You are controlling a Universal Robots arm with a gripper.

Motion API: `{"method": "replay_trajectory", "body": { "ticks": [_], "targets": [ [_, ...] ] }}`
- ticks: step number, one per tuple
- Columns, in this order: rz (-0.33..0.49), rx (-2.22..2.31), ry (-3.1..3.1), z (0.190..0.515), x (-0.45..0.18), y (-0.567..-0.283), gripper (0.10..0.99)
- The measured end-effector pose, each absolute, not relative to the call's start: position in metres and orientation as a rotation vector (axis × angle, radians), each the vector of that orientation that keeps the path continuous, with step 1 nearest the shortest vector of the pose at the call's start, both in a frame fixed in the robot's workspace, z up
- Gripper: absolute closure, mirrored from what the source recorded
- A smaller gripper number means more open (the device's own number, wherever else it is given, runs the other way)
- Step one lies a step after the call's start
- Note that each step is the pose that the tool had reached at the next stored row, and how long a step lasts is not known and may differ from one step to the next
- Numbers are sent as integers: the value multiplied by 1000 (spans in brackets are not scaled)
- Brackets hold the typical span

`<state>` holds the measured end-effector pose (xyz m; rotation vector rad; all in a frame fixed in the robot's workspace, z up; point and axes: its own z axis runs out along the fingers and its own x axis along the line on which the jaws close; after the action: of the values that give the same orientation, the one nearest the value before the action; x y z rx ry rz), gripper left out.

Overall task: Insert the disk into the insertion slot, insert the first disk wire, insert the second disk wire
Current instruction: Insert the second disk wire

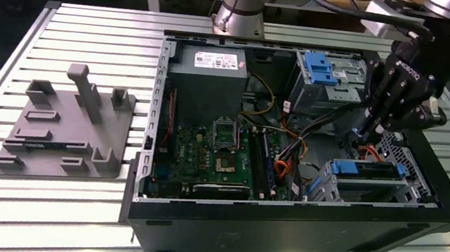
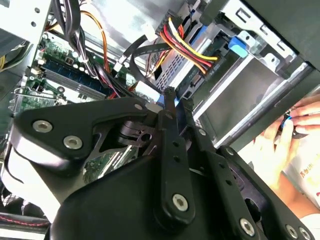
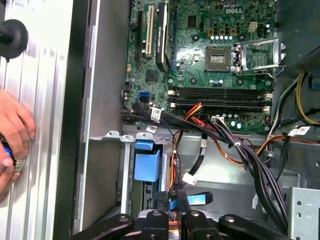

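**No wire end between the fingers**

The gripper jaws are almost closed, holding nothing; the disk, in its blue plastic carrier, sits inside the sheet-metal insertion slot; a hand is cut off.

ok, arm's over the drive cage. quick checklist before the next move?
1. Disk in the insertion slot: ok, its blue carrier sits inside the cage.
2. Gripper position: ok, it hangs just above the slot in the exterior view.
3. Wire seating: cannot tell. The red-and-yellow wires reach the disk's end, but the joint is unclear.
4. Cable path: not ok, a black cable bundle crosses the case beside the slot.
5. Person's hand out of the case: ok, it is over the table outside the case wall, though close.
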<state>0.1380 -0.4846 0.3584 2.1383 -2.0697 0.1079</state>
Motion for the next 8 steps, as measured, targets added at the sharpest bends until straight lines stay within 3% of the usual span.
{"method": "replay_trajectory", "body": {
  "ticks": [5,8],
  "targets": [
    [118,2142,-2076,360,136,-485,859],
    [124,2145,-2079,360,133,-485,733]
  ]
}}
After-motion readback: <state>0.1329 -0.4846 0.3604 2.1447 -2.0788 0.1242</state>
